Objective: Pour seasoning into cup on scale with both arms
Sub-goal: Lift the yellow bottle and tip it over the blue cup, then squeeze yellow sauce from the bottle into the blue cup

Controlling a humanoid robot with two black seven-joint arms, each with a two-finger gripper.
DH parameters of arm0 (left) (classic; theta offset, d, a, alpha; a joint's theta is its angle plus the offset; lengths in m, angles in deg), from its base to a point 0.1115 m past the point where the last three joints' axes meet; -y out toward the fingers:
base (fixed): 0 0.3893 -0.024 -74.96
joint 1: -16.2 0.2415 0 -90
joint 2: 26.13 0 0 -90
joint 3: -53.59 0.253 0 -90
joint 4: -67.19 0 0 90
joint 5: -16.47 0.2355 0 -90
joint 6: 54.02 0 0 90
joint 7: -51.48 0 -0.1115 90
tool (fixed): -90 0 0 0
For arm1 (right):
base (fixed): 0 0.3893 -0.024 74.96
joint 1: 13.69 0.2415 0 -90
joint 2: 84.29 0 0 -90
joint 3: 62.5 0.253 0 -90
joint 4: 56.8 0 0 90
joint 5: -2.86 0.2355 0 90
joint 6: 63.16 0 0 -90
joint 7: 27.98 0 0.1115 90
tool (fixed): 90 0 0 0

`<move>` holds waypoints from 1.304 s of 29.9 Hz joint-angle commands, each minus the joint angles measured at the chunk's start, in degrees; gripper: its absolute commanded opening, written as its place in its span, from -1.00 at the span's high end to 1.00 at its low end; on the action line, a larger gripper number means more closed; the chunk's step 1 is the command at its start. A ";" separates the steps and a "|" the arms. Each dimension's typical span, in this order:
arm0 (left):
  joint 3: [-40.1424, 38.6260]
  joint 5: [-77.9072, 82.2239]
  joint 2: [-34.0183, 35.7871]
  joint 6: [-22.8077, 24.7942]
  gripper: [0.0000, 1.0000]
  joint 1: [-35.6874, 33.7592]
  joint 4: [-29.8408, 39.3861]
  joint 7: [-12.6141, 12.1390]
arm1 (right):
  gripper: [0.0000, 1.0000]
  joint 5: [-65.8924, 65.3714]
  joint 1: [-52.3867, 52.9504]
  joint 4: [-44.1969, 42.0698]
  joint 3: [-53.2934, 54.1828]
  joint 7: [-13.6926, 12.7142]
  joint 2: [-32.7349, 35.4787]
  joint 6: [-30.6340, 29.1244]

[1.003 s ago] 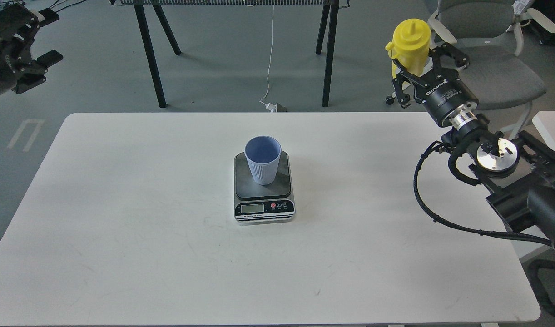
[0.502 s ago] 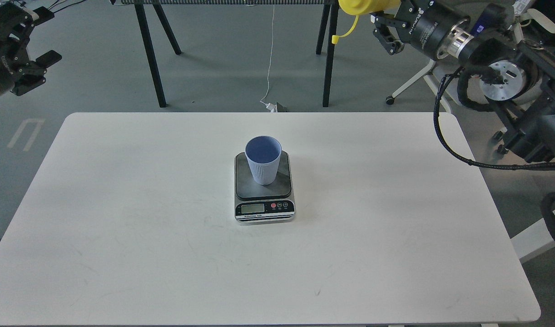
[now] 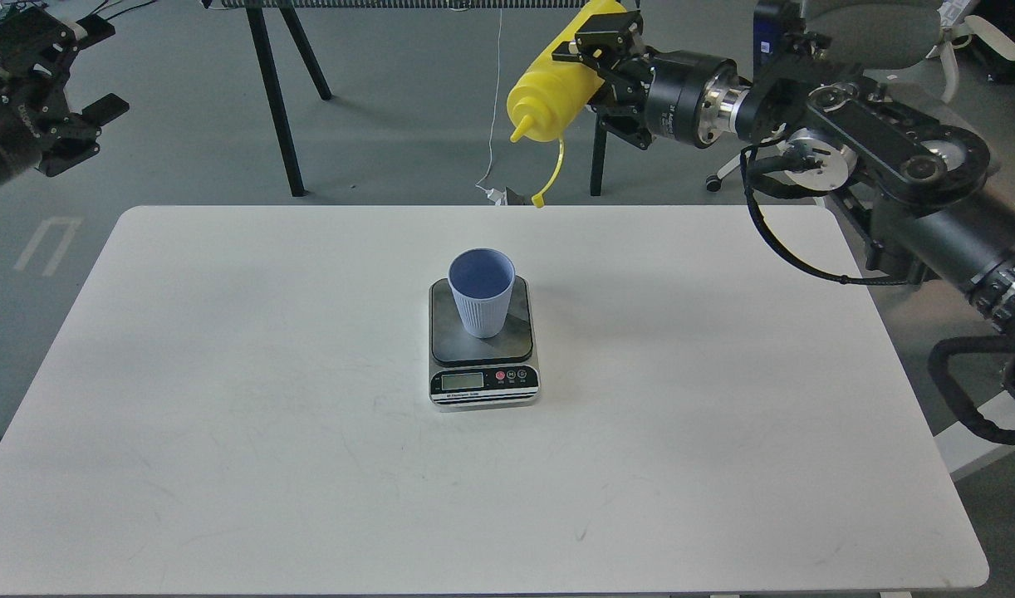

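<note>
The light-blue ribbed cup (image 3: 481, 292) stands upright on the dark plate of the scale (image 3: 483, 378) at the table's middle. My right gripper (image 3: 600, 51) is shut on the yellow seasoning bottle (image 3: 555, 93), held high beyond the table's far edge. The bottle is tilted, nozzle pointing down-left, its tethered cap (image 3: 539, 200) dangling below. The nozzle is above and behind the cup, slightly to its right. My left gripper (image 3: 76, 91) is at the far upper left, off the table, away from everything; its fingers look spread and empty.
The white table (image 3: 225, 415) carries only the scale and cup. Behind it are black table legs (image 3: 273, 100), a white hanging cord (image 3: 492, 108) and a grey office chair (image 3: 889, 25) at the upper right.
My right arm has swung the bottle left and slightly up and tipped it further, so the nozzle now points downward. The left gripper shifted slightly right.
</note>
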 commanded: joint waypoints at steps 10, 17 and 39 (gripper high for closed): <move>-1.21 -0.09 0.00 0.00 -0.99 1.11 0.67 0.00 | 0.68 -10.32 6.11 -2.60 -10.25 0.30 -5.64 0.22; -1.91 -0.09 -0.09 0.00 -0.99 1.37 0.76 0.00 | 0.68 -13.23 7.08 -4.53 -13.33 0.38 -7.40 3.74; -4.55 -0.09 -0.09 0.00 -1.00 3.04 2.34 0.00 | 0.68 -13.93 7.43 -12.53 -19.40 0.56 -11.36 11.65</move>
